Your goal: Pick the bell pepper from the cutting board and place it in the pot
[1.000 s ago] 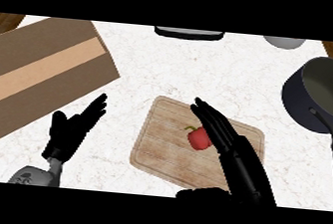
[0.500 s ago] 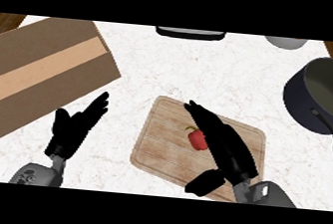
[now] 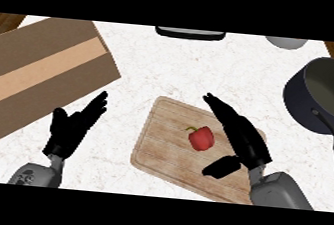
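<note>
So, the bell pepper [image 3: 202, 137] sits on the wooden cutting board [image 3: 163, 152], a bit right of the board's middle, stem pointing up-left. The right hand [image 3: 245, 141] is over the board just to the pepper's right, fingers straight and stretched away from the robot, thumb sticking out below the pepper. It's released and not wrapped around anything, and I can't tell if it's actually touching the pepper. The left hand [image 3: 68, 128] rests open on the white desk [image 3: 166, 69] left of the board, fingers up. The dark pot [image 3: 301, 103] is at the right edge, well apart from the board, its handle running down. There's a cardboard box [image 3: 33, 72] upper left.
</note>
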Motion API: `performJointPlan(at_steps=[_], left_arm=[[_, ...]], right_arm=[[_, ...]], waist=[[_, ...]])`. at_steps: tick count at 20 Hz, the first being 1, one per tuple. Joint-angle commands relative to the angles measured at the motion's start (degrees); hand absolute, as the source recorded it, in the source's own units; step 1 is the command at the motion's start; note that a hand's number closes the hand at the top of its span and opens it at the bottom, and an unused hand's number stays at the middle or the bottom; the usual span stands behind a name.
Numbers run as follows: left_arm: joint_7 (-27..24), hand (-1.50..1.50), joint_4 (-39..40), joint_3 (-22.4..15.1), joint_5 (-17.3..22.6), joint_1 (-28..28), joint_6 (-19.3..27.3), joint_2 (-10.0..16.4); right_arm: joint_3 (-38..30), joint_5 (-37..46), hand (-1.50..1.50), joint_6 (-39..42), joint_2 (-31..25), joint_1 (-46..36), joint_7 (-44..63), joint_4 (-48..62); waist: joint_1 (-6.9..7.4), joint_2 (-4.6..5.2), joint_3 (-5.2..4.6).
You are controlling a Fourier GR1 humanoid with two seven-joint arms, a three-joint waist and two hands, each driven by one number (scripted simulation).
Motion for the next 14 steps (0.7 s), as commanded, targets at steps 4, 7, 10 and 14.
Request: performJointPlan(at_steps=[4, 7, 10, 14], left_arm=[[2.23, 0.0, -1.43, -0.31, -2.67, 0.38, 1.04, -2.34], [0.54, 0.0, 0.5, 2.58, -0.19, -0.04, -1.81, -0.59], [2.03, 0.0, -2.21, 1.05, -1.99, 0.85, -1.08, -1.65], [3.46, 0.0, -4.8, 2.51, -0.91, 1.9, -2.84, -0.54]], right_arm=[[-2.4, -3.58, -1.5, 2.36, 2.21, 4.28, -9.83, 3.42], [-5.27, -8.26, -1.5, 3.32, 2.2, 5.71, -17.44, 6.43], [-9.81, -13.13, -1.5, 8.76, 2.32, 0.45, -18.7, 9.4], [-9.4, -11.83, -1.5, 7.13, 7.4, -1.03, -19.88, 18.23]], waist=[[-0.09, -0.04, 0.0], [-0.17, 0.06, 0.01], [0.13, 0.03, 0.01], [0.46, 0.01, 0.02]])
